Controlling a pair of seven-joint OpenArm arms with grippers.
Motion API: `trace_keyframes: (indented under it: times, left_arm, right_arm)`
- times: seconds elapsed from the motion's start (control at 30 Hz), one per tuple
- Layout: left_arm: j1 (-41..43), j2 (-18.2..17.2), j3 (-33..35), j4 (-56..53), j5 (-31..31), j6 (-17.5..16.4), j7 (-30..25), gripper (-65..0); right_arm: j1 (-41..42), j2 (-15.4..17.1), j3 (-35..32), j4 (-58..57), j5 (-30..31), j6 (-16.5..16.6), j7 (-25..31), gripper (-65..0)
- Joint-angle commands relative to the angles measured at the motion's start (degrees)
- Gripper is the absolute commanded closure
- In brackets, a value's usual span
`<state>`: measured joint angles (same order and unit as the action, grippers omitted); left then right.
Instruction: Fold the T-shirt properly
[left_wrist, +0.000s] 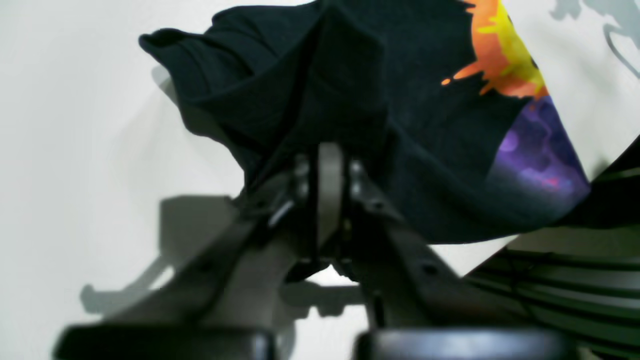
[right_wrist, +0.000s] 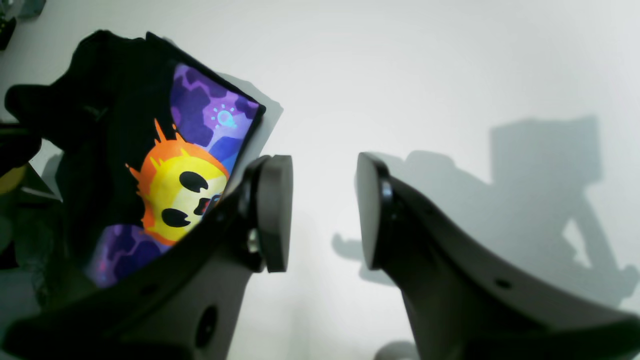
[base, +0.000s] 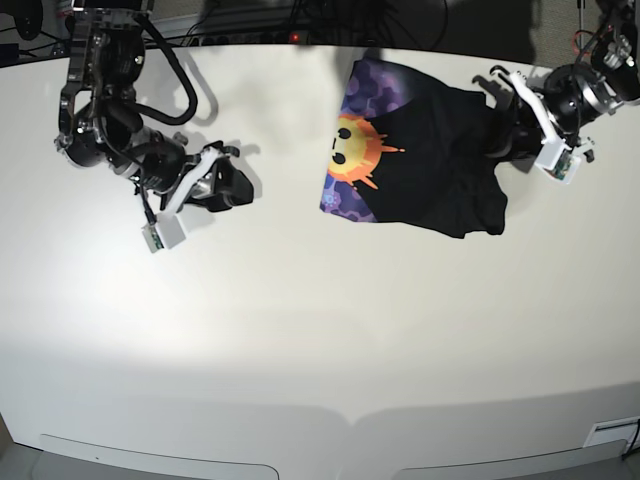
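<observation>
The black T-shirt (base: 430, 170) lies bunched on the white table at the far right, its orange-yellow sun print on purple facing up at the left end. My left gripper (base: 497, 120) sits at the shirt's right edge. In the left wrist view this gripper (left_wrist: 330, 170) is shut on nothing above the black T-shirt (left_wrist: 425, 165), which lies on the table below the fingertips. My right gripper (base: 238, 178) hovers over bare table well left of the shirt. In the right wrist view it (right_wrist: 324, 210) is open with nothing between its pads, and the T-shirt (right_wrist: 115, 125) lies beyond its left finger.
The white table (base: 300, 330) stretches wide toward the near edge. Cables and a power strip (base: 290, 35) run along the far edge. A dark striped part (left_wrist: 550, 280) shows at the lower right of the left wrist view.
</observation>
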<state>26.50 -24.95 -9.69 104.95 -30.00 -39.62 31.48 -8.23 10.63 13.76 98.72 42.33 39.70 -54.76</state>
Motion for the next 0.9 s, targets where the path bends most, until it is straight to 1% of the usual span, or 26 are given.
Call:
trace_keyframes:
  times: [0.0,0.13,0.23,0.27,0.3,0.37,0.4,0.43,0.53,0.63,0.8,0.87]
  left_arm:
    - [0.1,-0.8,-0.3,0.7,-1.1,-0.4,-1.5,0.0]
    - [0.1,-0.8,-0.3,0.7,-3.6,-0.4,-1.8,0.0]
    - [0.1,-0.8,-0.3,0.7,-2.6,-0.4,-4.7,0.0]
    - [0.1,-0.8,-0.3,0.7,-2.1,-0.4,-4.9,0.0]
    - [0.1,-0.8,-0.3,0.7,-1.4,-0.4,-5.0,-4.2]
    - [0.2,-0.8,-0.3,0.7,-0.6,-0.4,-5.0,-22.8]
    - [0.2,-0.8,-0.3,0.7,-0.5,-0.4,-5.0,-28.4]
    - [0.2,-0.8,-0.3,0.7,-0.6,-0.4,-5.1,-29.9]
    - [0.2,-0.8,-0.3,0.7,0.7,-0.4,-7.6,-29.8]
    - [0.1,-0.8,-0.3,0.7,4.3,-0.4,-11.1,-29.8]
    - [0.2,-0.6,-0.3,0.7,4.9,-0.4,-11.4,-29.0]
    - [0.2,0.1,-0.3,0.7,5.0,-0.4,-11.4,-29.0]
  right_arm:
    - [0.8,0.5,0.1,1.0,1.4,0.3,1.4,-22.0]
    - [0.9,0.5,0.1,1.0,1.4,0.3,1.4,-22.0]
    - [0.9,0.5,0.1,1.0,1.4,0.3,1.4,-22.0]
    - [0.9,0.5,0.1,1.0,1.4,0.3,1.4,-22.0]
    - [0.9,0.5,0.1,1.0,1.4,0.3,1.4,-22.0]
    - [0.9,0.5,0.1,1.0,1.4,0.3,1.4,-22.0]
    - [0.9,0.5,0.1,1.0,1.4,0.3,1.4,-22.0]
    - [0.9,0.5,0.1,1.0,1.4,0.3,1.4,-22.0]
    - [0.9,0.5,0.1,1.0,1.4,0.3,1.4,-22.0]
    - [0.9,0.5,0.1,1.0,1.4,0.3,1.3,-22.0]
    - [0.9,0.5,0.1,1.0,1.4,0.3,1.3,-22.0]
    - [0.9,0.5,0.1,1.0,1.4,0.3,1.4,-22.0]
